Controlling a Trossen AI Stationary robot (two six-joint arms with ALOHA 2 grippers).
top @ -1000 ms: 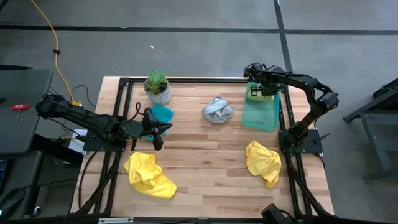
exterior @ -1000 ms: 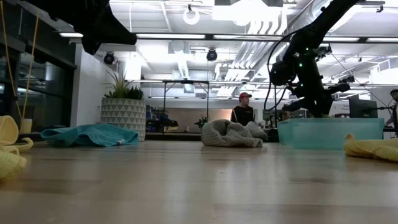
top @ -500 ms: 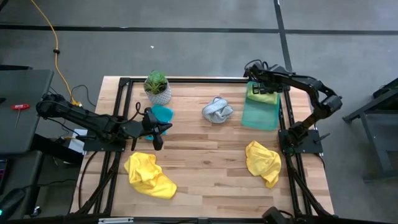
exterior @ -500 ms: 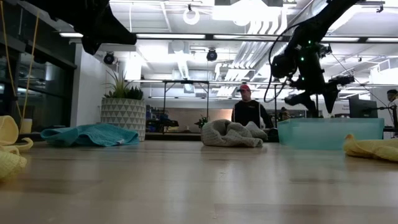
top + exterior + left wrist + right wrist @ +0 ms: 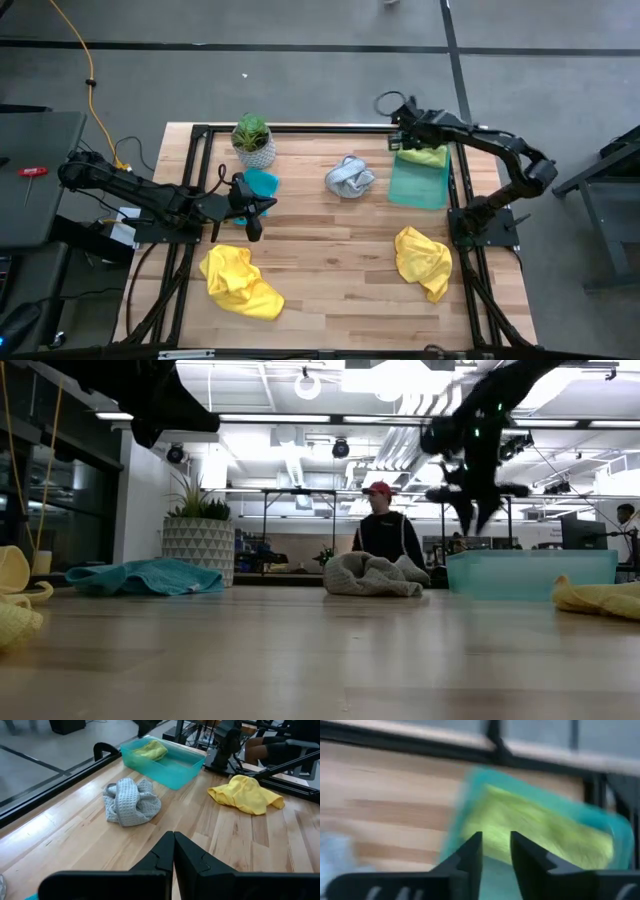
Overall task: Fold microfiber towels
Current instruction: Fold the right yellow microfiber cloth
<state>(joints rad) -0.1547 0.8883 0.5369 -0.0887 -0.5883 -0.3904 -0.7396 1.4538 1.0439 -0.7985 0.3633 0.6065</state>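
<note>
A lime green towel [image 5: 425, 157] lies in the translucent green tray [image 5: 418, 188] at the far right; it also shows in the right wrist view [image 5: 540, 827]. My right gripper [image 5: 400, 127] hangs open and empty above the tray's far left corner [image 5: 470, 510]. My left gripper [image 5: 262, 207] is shut and empty next to the teal towel [image 5: 263, 183], which lies on the table. A crumpled grey-white towel [image 5: 349, 177] lies at the far middle. One yellow towel [image 5: 238, 282] lies at the near left, another [image 5: 423, 260] at the near right.
A small plant in a white pot [image 5: 253, 140] stands at the far left next to the teal towel. A black frame [image 5: 300, 128] runs along the table's edges. A person [image 5: 385, 535] stands in the room beyond the far edge.
My right gripper has risen out of the tray and gone toward the table's far left, away from the lime green towel, which stays lying in the tray.
</note>
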